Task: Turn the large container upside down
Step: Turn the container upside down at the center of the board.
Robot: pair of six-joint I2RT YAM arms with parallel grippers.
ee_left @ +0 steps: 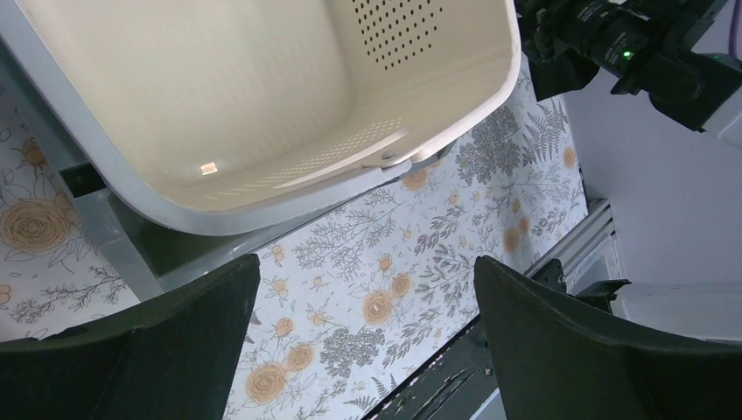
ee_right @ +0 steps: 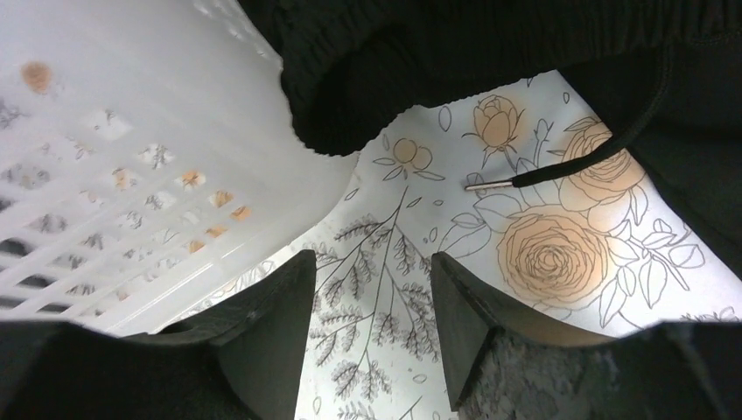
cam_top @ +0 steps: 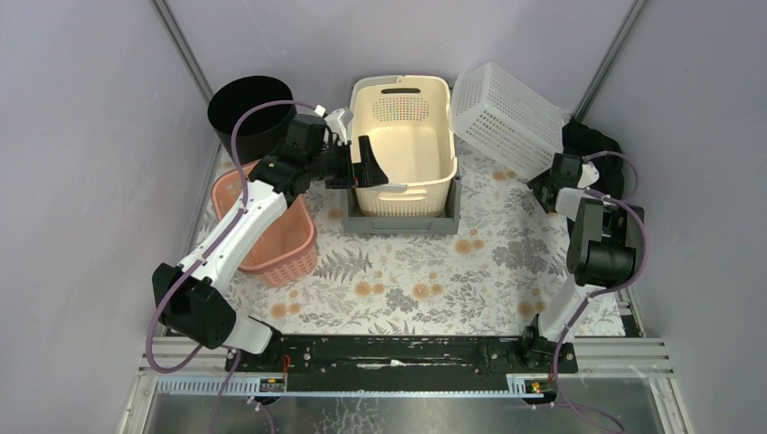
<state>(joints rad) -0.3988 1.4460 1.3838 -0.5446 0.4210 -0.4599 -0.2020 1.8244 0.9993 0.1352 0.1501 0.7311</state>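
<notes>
A large cream basket (cam_top: 402, 145) stands upright in a grey tray (cam_top: 402, 221) at the middle back. It also shows in the left wrist view (ee_left: 219, 87). My left gripper (cam_top: 357, 167) is open and empty beside its near-left corner; only tablecloth shows between its fingers (ee_left: 367, 324). A white lattice basket (cam_top: 506, 117) is tipped up at the back right, with its base facing up and left. My right gripper (cam_top: 547, 181) is open just below it. The white basket (ee_right: 131, 131) lies beside the left finger, not between the jaws (ee_right: 372, 306).
A pink basket (cam_top: 271, 231) sits under my left arm. A black bucket (cam_top: 249, 108) stands at the back left. The grey tray's wall (ee_left: 131, 245) is close to my left finger. A black sleeve (ee_right: 437, 52) and its cord (ee_right: 525, 179) hang by my right gripper.
</notes>
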